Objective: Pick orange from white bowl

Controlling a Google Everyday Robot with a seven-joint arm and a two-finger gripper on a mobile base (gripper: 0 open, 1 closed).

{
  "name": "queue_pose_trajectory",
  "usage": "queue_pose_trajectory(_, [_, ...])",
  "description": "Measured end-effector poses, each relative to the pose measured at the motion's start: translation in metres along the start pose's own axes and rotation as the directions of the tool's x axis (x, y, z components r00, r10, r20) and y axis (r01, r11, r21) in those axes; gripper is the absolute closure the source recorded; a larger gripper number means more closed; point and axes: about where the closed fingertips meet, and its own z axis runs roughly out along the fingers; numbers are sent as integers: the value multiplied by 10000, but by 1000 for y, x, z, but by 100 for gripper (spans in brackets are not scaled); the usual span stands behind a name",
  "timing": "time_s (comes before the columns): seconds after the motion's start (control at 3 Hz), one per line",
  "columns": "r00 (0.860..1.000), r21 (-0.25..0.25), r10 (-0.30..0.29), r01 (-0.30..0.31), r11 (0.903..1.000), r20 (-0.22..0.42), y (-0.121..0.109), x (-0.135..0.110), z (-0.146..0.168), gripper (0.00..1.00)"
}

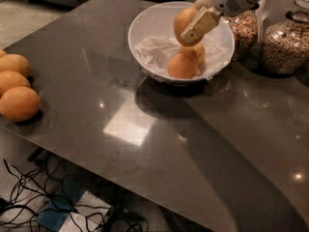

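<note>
My gripper (189, 27) comes in from the top right and is shut on the orange (181, 19), a pale yellow-orange fruit. It holds the orange above the inside of the white bowl (141, 24), clear of the crumpled white paper lining (153, 52). One cream finger pad (200, 25) lies across the orange's front; the other finger is hidden behind it. Two more fruits stay in the bowl: a rounder, deeper-orange one (182, 66) and a paler one (199, 52) partly behind it.
Four larger oranges (18, 103) sit in a row at the table's left edge. Two glass jars of cereal (284, 43) (244, 29) stand right of the bowl. The dark glossy table (145, 129) drops off at the front, with cables (29, 197) on the floor.
</note>
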Motion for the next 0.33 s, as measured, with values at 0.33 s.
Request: queue_pose_trajectory(0.33, [10000,-3,0,0,10000,0,0,0,0,100])
